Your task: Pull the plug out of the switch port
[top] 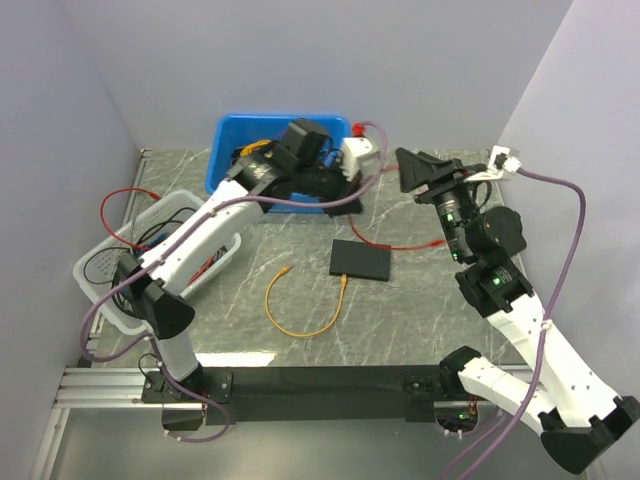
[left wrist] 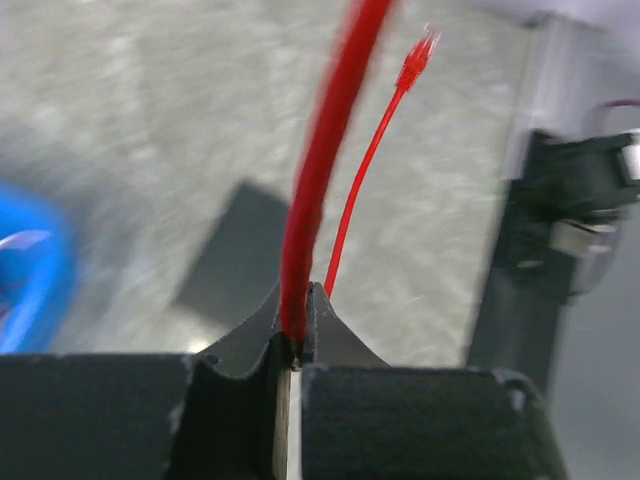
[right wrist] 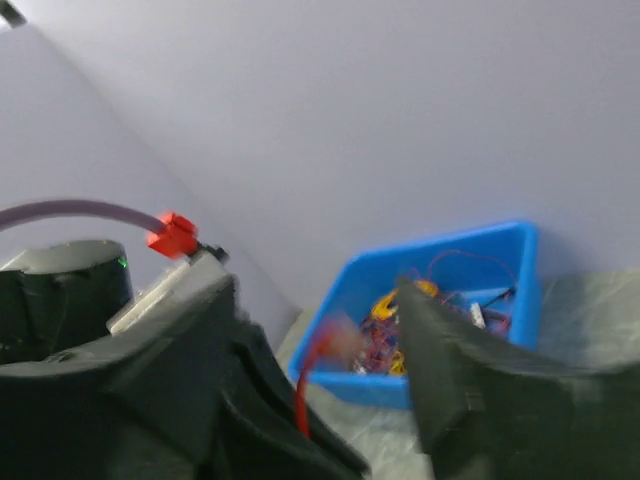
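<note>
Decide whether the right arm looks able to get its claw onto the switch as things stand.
Probably yes. The switch lies flat and uncovered, not far from the right claw, which is open and raised. The thin red cable, pinched in the left claw, runs close by, and the end of the orange cable lies against the switch's near edge.

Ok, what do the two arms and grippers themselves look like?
The left arm and right arm have white shells, black joints and a looping purple cable each; green lights glow on the right. The left gripper and right gripper are matte black with wedge fingers.
</note>
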